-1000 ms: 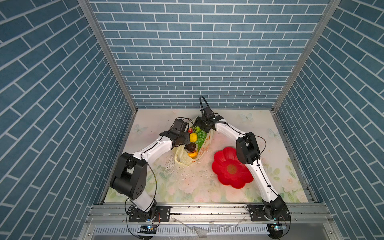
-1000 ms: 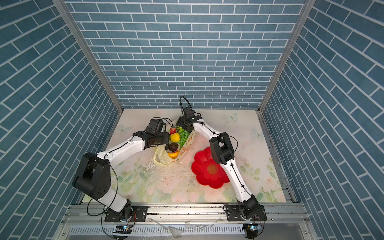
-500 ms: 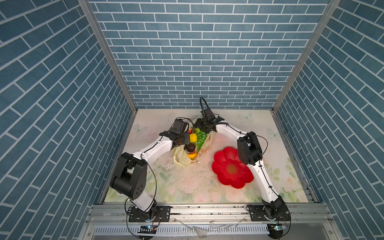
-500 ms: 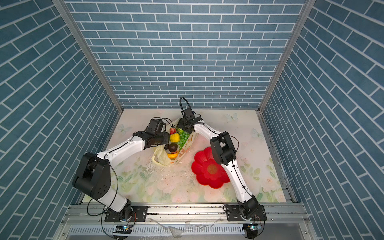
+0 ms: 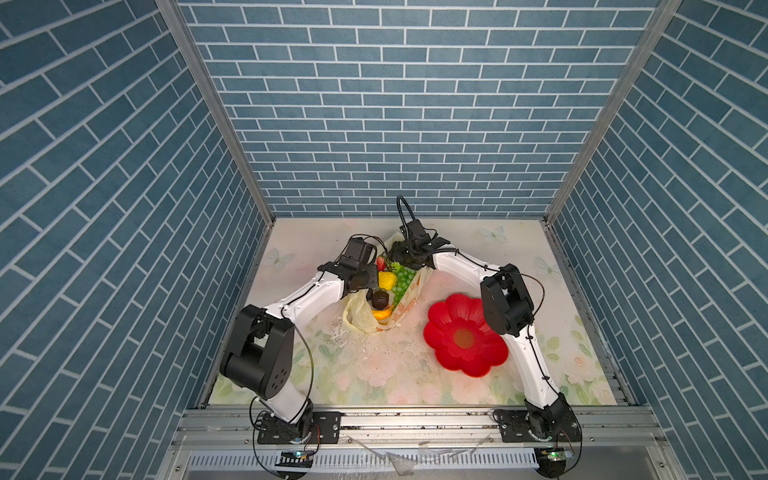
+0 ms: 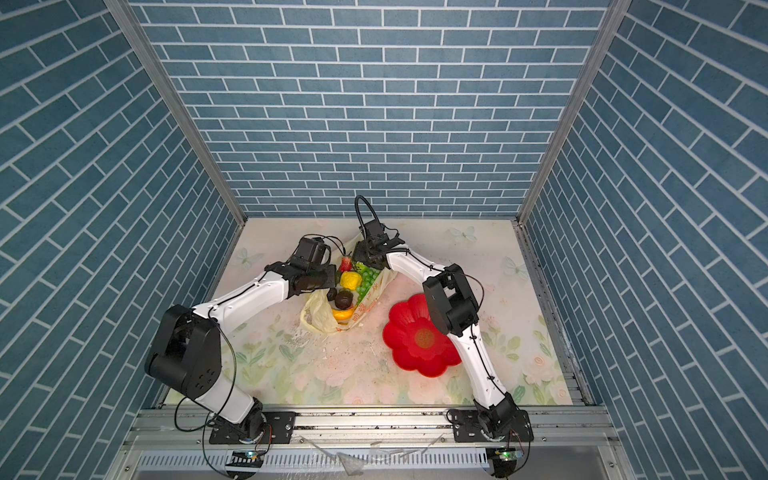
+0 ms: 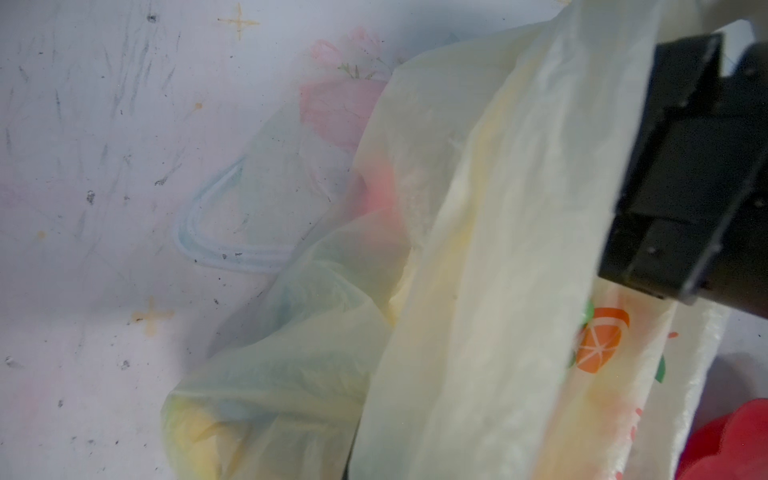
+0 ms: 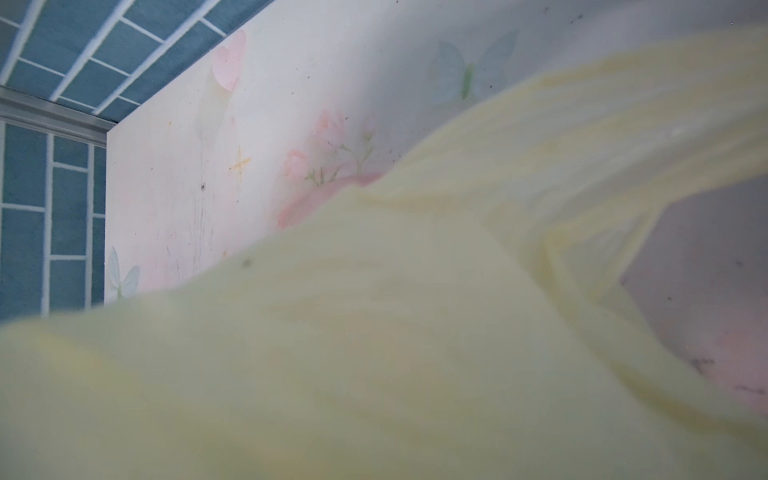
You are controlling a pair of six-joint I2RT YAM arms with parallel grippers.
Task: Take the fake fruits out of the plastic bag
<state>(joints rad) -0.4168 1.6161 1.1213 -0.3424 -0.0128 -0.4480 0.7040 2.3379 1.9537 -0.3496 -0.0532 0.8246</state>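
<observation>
Now 1 bag [image 5: 409, 300], 6 fruits [image 5: 386, 281] inside; L pincer [image 5: 368, 285] clamps bag, R pincer [image 5: 401, 264] unclear

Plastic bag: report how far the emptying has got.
Done: nothing; the red plate is bare. In hand: the left gripper is shut, seemingly pinching the rim of the plastic bag; the right gripper sits at its far end, jaws hidden. Left: strawberry, yellow fruit, grapes and brown fruit all lie inside.

Blue brick-pattern walls [image 5: 399, 124] rise behind and to both sides of the right gripper [image 5: 397, 264]; beneath it, a pale floral tabletop [image 5: 374, 374], evenly lit.
</observation>
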